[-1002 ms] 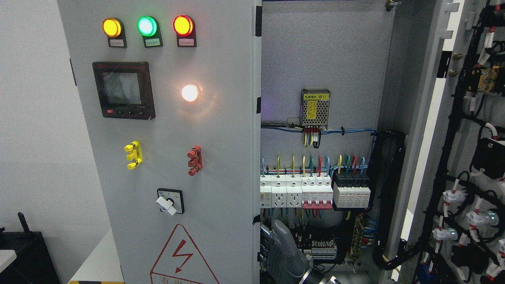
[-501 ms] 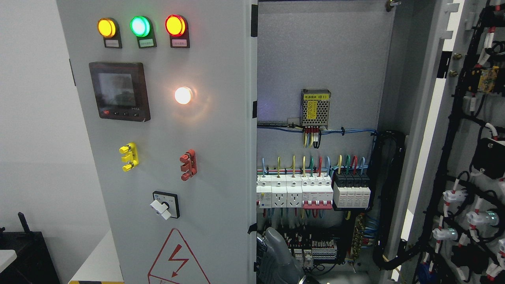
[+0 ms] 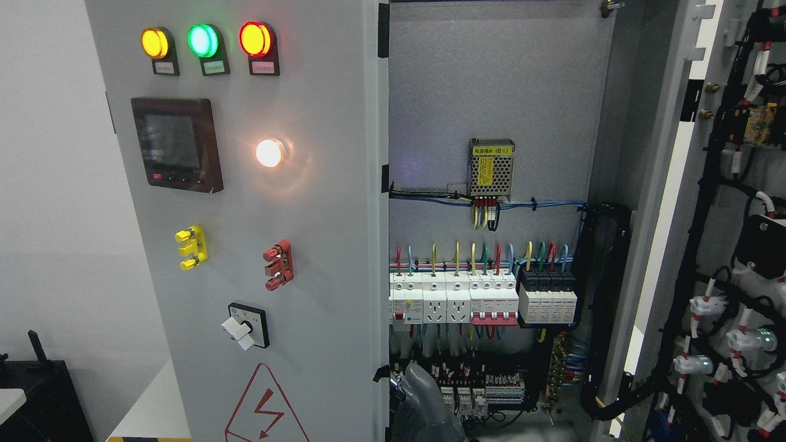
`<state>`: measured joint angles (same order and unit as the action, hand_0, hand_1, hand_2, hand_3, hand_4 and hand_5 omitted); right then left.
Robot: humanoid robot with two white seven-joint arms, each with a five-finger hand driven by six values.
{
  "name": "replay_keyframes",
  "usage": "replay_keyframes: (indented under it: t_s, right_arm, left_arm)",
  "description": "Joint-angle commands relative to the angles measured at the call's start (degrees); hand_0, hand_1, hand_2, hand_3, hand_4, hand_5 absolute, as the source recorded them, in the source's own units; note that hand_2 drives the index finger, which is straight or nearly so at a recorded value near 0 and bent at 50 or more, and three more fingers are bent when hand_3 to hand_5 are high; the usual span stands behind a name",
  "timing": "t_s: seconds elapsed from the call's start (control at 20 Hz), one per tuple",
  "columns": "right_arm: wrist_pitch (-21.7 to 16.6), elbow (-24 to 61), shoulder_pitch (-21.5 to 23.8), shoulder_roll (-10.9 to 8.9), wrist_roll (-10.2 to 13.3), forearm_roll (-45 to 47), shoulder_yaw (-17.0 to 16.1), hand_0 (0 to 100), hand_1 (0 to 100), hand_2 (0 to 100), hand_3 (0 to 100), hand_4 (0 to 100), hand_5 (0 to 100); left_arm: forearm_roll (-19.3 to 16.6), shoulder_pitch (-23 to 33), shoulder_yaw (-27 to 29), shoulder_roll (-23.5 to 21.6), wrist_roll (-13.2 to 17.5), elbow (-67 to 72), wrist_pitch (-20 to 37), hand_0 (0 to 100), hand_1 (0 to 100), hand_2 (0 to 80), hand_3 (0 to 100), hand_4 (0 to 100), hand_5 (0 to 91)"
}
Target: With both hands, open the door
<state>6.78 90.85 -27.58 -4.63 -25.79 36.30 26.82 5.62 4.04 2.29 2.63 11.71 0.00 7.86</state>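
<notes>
The right hand (image 3: 424, 399) shows only as a grey back at the bottom edge, inside the cabinet and just behind the inner edge of the left door (image 3: 325, 258). Its fingers are hidden against that edge, so it cannot be told whether they are spread, curled or gripping.

The left door stands to the hand's left, swung partly outward. On its face, left of the hand, are a warning triangle (image 3: 264, 405) and, higher up, a rotary switch (image 3: 244, 331). A black latch (image 3: 381, 372) juts from the door edge just above the hand.

Terminal blocks (image 3: 476, 390) sit close behind the hand on its right, a row of breakers (image 3: 454, 301) lies above it, and a power supply (image 3: 490, 167) is higher still. Well to the right hangs a black cable bundle (image 3: 605, 307), and beyond it the right door (image 3: 737, 258) stands wide open.
</notes>
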Motion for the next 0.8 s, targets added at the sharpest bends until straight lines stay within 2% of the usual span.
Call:
replay_keyframes:
  t_s: [0.0,0.1,0.25,0.75]
  right_arm:
    - [-0.02,3.10,0.59,0.06,-0.40,0.44,2.10,0,0,0,0,0,0]
    - [-0.10,3.19,0.68,0.06,-0.49,0.44,2.53,0,0,0,0,0,0]
    - [-0.10,3.72,0.68,0.14,-2.24,0.44,2.89,0,0,0,0,0,0]
    - [-0.10,4.07,0.77,0.50,-2.51,0.44,4.47,0,0,0,0,0,0]
  left_arm:
    - [0.00,0.00,-0.01,0.01,-0.02,0.00,-0.04,0,0,0.0,0,3,0.0]
    - [0.00,0.00,-0.01,0.01,-0.02,0.00,0.05,0,0,0.0,0,3,0.0]
    - [0.00,0.00,-0.01,0.01,-0.02,0.00,-0.04,0,0,0.0,0,3,0.0]
    - [0.00,0.00,-0.01,0.01,-0.02,0.00,-0.04,0,0,0.0,0,3,0.0]
